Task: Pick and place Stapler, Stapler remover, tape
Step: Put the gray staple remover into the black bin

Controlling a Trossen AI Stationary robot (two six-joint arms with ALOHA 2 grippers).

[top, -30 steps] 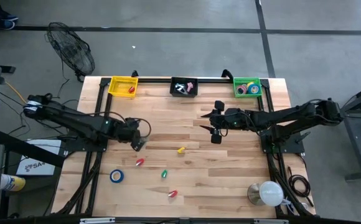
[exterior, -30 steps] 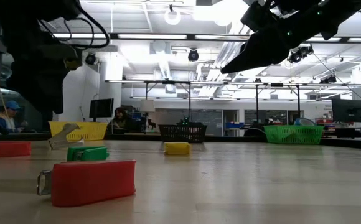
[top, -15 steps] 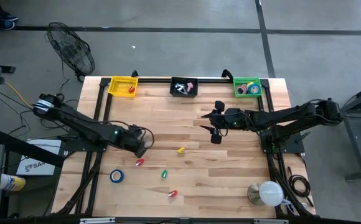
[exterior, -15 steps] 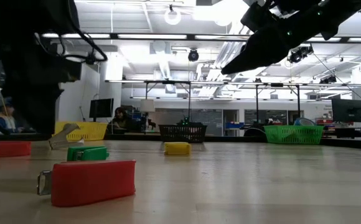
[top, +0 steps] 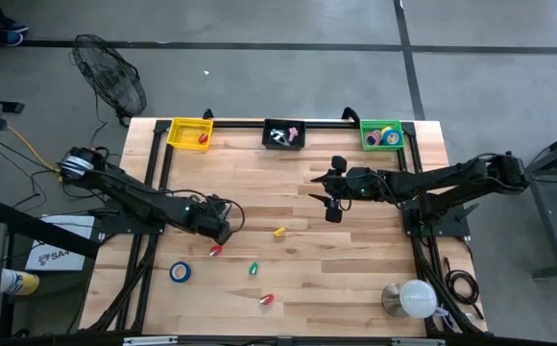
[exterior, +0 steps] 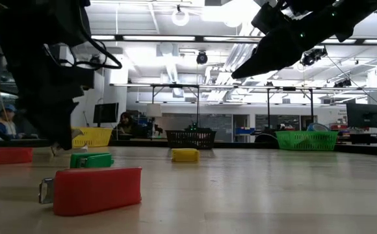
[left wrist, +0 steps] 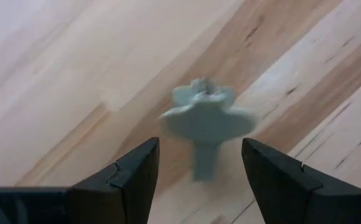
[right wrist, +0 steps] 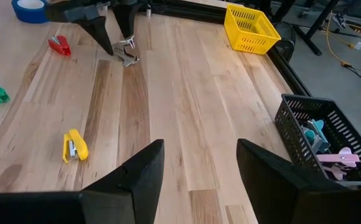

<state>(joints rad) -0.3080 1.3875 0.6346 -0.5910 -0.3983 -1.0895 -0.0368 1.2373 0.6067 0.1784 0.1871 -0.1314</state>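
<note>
The left wrist view shows the staple remover (left wrist: 205,121), at twelve o'clock between the left gripper's (left wrist: 196,171) spread-apart jaws.

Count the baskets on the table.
3, all along the far edge: a yellow basket on the left, a black basket in the middle and a green basket on the right. None appears hidden.

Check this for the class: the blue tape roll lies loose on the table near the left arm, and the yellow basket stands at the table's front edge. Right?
Not quite. The high view shows the yellow basket at the table's back edge, not the front. The blue tape roll does lie loose near the left arm.
</note>
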